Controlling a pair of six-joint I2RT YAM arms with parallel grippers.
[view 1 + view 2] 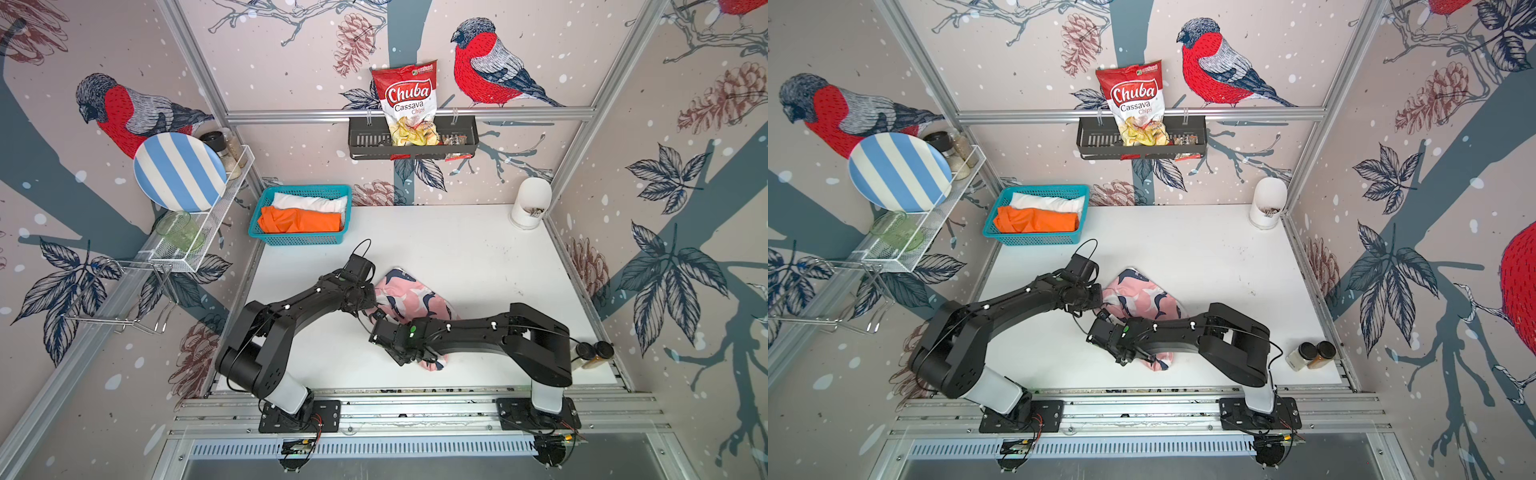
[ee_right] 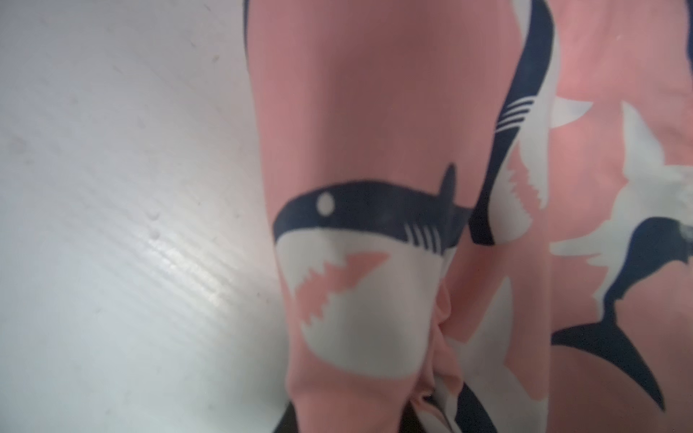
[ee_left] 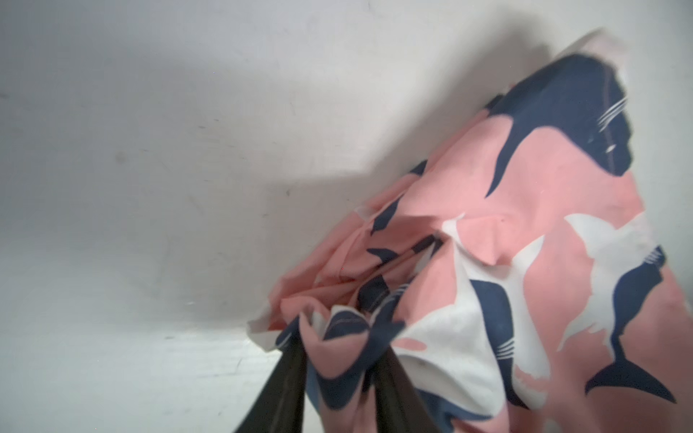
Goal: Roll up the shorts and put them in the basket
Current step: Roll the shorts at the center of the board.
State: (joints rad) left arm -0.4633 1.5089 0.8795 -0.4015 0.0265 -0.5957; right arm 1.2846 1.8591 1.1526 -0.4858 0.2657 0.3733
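Plainly, the left jaws stand parted with the pink shorts (image 3: 525, 232) bunched between. The right jaws are slightly open at the cloth; I cannot tell whether they are moving.

My top views are bright, even, bowed at the edges; wrist views blur, shadow darkening the worktop (image 3: 337, 112).

Your left arm (image 1: 291, 320) and right arm (image 1: 473, 332) are matte black, blocky, dotted with white screws (image 1: 286, 306), each on a white base segment (image 1: 291, 395). A thin black cable (image 1: 362, 248) loops behind your left hand (image 1: 371, 300); a green light (image 1: 412, 330) glows behind your right hand (image 1: 409, 355).
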